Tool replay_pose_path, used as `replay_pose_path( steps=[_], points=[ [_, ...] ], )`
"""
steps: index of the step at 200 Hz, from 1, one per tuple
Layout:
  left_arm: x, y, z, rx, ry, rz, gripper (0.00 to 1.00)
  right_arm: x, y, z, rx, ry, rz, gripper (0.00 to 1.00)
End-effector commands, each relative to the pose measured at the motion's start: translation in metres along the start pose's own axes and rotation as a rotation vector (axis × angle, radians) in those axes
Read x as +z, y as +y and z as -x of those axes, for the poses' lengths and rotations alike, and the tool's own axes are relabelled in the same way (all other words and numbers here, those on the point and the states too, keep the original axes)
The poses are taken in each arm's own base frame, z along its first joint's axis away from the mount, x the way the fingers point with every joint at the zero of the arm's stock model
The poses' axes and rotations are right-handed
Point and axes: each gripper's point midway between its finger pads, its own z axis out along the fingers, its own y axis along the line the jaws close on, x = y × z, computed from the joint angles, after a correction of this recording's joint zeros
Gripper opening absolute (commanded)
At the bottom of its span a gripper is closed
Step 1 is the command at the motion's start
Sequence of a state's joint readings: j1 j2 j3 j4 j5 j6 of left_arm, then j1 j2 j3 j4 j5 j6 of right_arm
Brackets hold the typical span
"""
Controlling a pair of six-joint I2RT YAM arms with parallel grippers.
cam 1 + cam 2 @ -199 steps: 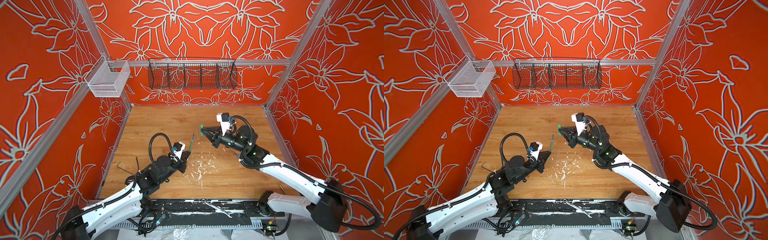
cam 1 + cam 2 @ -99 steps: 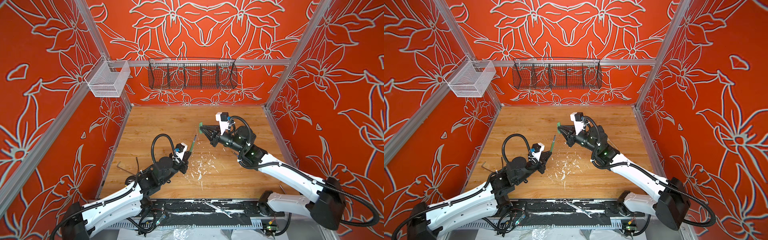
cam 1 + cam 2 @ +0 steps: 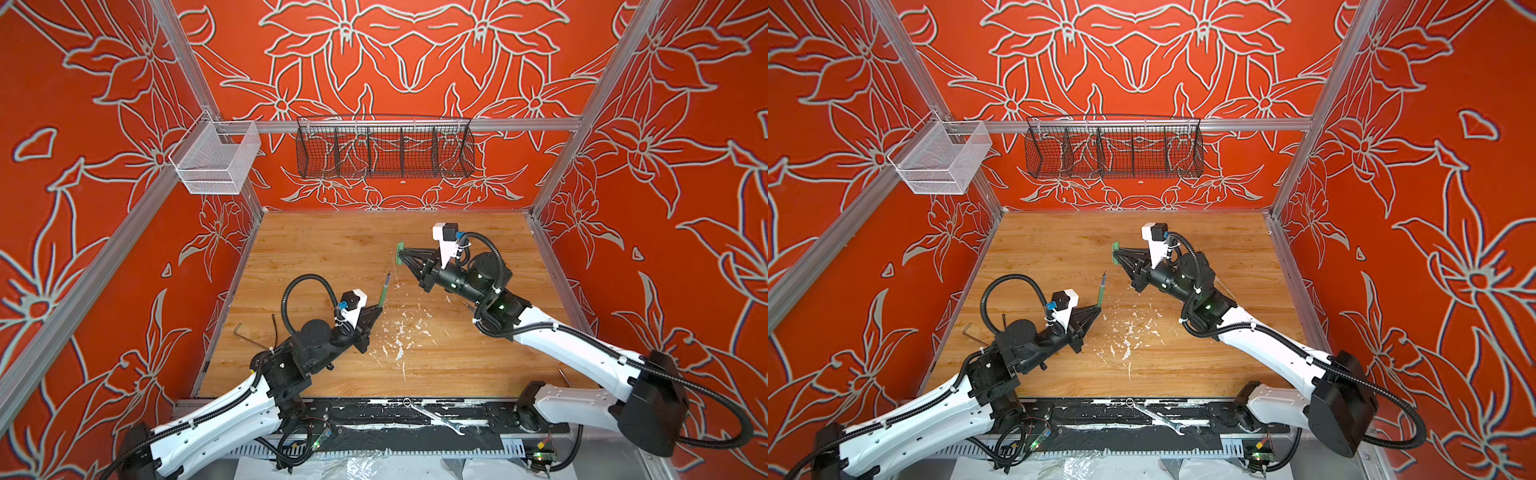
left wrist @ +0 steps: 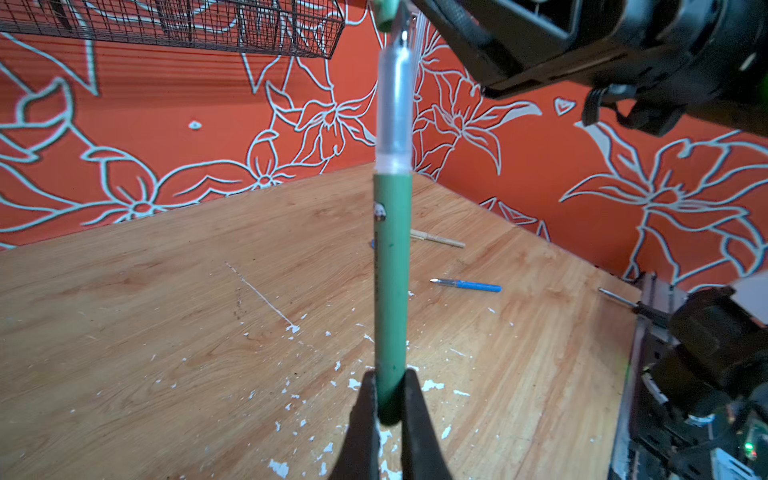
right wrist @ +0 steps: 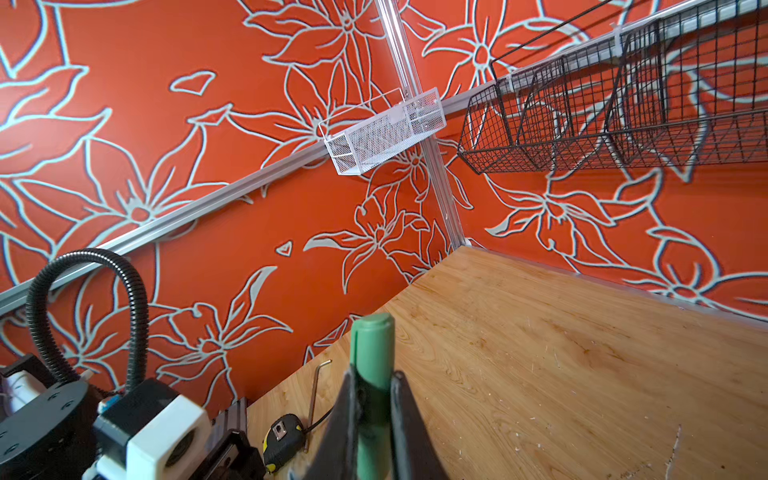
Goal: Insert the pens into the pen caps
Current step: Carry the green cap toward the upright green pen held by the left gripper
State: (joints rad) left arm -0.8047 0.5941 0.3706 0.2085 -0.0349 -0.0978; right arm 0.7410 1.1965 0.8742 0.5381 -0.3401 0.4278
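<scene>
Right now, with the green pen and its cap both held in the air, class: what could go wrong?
The left gripper pinches the green pen only at its rear end, so contact may pivot it. Its tip stands apart from the green cap in the right gripper; misaligned, it could strike the rim and slip.

No legible text anywhere, small print on green pen [image 4: 392,270] blurred, wrench [image 3: 434,417] engraving unreadable
</scene>
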Motion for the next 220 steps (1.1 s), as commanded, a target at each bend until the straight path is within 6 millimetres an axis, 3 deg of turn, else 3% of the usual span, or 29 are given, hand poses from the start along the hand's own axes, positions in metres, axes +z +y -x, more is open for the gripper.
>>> replay_pose_path(
  steps=[1,56,134,220],
  points=[
    [-0.003,-0.010,0.000,-0.046,-0.006,-0.106,0.00,-0.012,0.020,0.020,-0.030,-0.048,0.056,0.05],
    [-0.002,-0.017,0.000,-0.053,0.001,-0.168,0.00,-0.015,0.041,0.026,-0.010,-0.069,0.174,0.05],
    [-0.006,-0.017,0.003,-0.054,-0.013,-0.162,0.00,-0.002,0.036,0.004,0.070,-0.030,0.219,0.05],
    [-0.005,-0.015,0.006,-0.057,-0.017,-0.153,0.00,-0.005,0.039,0.000,0.083,-0.078,0.255,0.05]
  ],
)
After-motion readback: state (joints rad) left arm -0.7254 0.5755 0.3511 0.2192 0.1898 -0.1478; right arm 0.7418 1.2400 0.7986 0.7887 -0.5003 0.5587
